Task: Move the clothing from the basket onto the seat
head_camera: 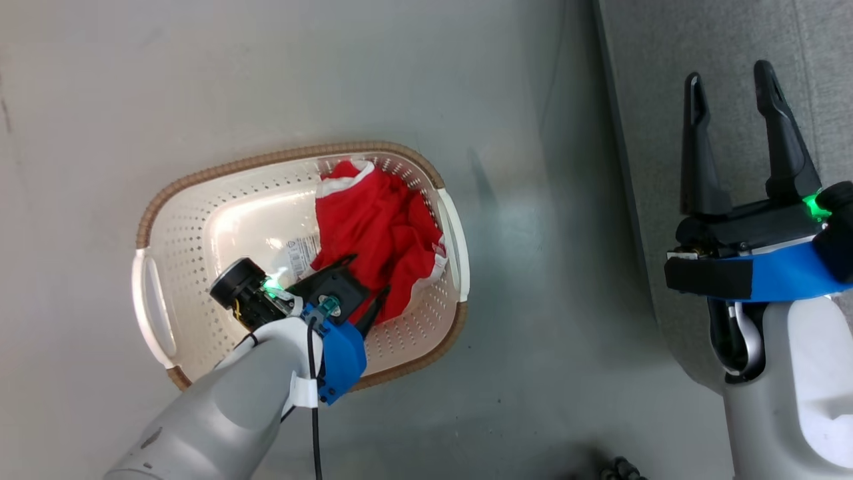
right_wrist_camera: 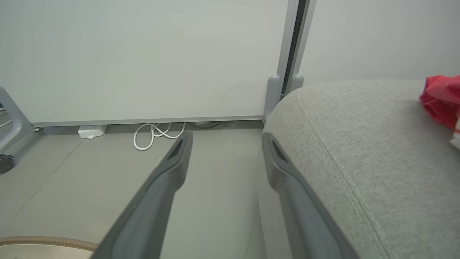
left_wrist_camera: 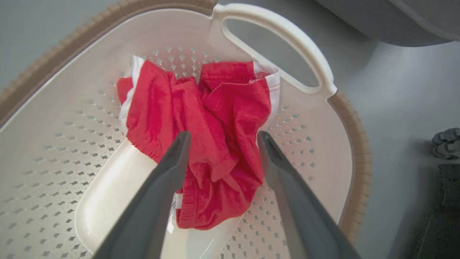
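basket (head_camera: 220, 193): is being seen upright on the grey floor (head_camera: 546, 280), near the seat (head_camera: 640, 100) but apart from it; a paper label (head_camera: 301, 255) is being shown on its bottom
clothing (head_camera: 373, 223): a red piece with white trim is being kept bunched inside the basket, at the end nearest the seat, against the perforated wall below the white handle (left_wrist_camera: 287, 43)
second red piece (right_wrist_camera: 440, 97): is being carried by the seat cushion, at the right edge of the right wrist view; only part of it is being shown
left gripper (left_wrist_camera: 223, 136): is being held down inside the basket over the clothing; the jaws are being held wide, the crumpled cloth being framed between the two fingers; nothing is being clamped; whether the cloth is being touched cannot be told
right gripper (head_camera: 728, 73): is being held over the seat's edge, well apart from the basket; the jaws are being held wide and nothing is being gripped
seat: a grey woven surface, a rounded edge and a seam line are being shown in the right wrist view
background: a white cable (right_wrist_camera: 154, 135) is being left looped on the floor at the foot of a pale wall panel (right_wrist_camera: 143, 54)
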Controlling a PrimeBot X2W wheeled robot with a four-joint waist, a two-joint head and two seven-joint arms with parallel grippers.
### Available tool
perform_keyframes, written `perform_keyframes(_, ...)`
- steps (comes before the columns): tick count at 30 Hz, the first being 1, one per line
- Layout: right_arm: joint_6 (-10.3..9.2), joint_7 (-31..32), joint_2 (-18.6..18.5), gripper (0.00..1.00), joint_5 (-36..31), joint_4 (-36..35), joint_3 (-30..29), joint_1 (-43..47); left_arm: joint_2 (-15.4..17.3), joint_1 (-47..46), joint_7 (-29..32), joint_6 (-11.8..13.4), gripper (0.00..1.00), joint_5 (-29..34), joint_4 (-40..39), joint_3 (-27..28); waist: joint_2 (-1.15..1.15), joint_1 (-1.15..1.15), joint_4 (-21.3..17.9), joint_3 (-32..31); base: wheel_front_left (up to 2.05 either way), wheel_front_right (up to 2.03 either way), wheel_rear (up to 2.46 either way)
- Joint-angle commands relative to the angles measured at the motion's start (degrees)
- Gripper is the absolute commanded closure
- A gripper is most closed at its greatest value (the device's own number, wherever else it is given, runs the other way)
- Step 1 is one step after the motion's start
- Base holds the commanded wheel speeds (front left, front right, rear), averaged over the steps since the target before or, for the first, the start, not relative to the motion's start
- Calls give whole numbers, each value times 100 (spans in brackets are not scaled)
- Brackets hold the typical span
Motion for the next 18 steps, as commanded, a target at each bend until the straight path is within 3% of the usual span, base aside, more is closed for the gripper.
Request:
perform_keyframes(1,1,-20,5,0,-29,-41,13,-141,20,-159,-27,-7,0,-122,113,-100,0,-1,-33,203,0,0,0)
perform_keyframes(18,1,-20,6,0,60,-234,56,-529,119,-856,541,-7,0,-1572,355,-700,0,-1,-211,1156,0,0,0)
